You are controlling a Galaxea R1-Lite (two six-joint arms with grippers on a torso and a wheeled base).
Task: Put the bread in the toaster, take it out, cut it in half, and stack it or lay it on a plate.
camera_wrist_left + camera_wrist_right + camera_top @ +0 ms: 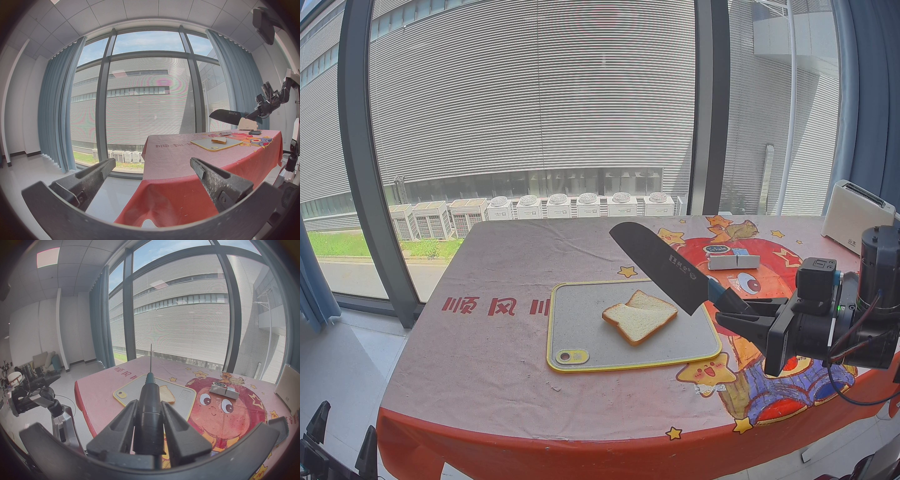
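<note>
The right gripper (149,404) is clamped on the handle of a knife (665,265), its 2 fingers (182,433) pressed against either side of the dark grip. The knife is held up in the air over the right side of the table (487,375), with its broad dark blade slanting up and away toward the far left. The tip is high in the air and the blade touches nothing.

The bread (639,317) lies flat on the grey, yellow-rimmed cutting board, a little right of the board's middle and below the blade, apart from it. A paler edge shows along its far side - I cannot tell whether this is 1 slice or 2 overlapping pieces.

The white toaster (855,215) stands at the far right corner of the table, well apart from the board. A small grey and blue box (733,259) sits on the cloth between the board and the toaster, closer to the board.

The left gripper (152,162) hangs low off the near left corner of the table - its fingers (218,182) are spread wide with nothing between them
</note>
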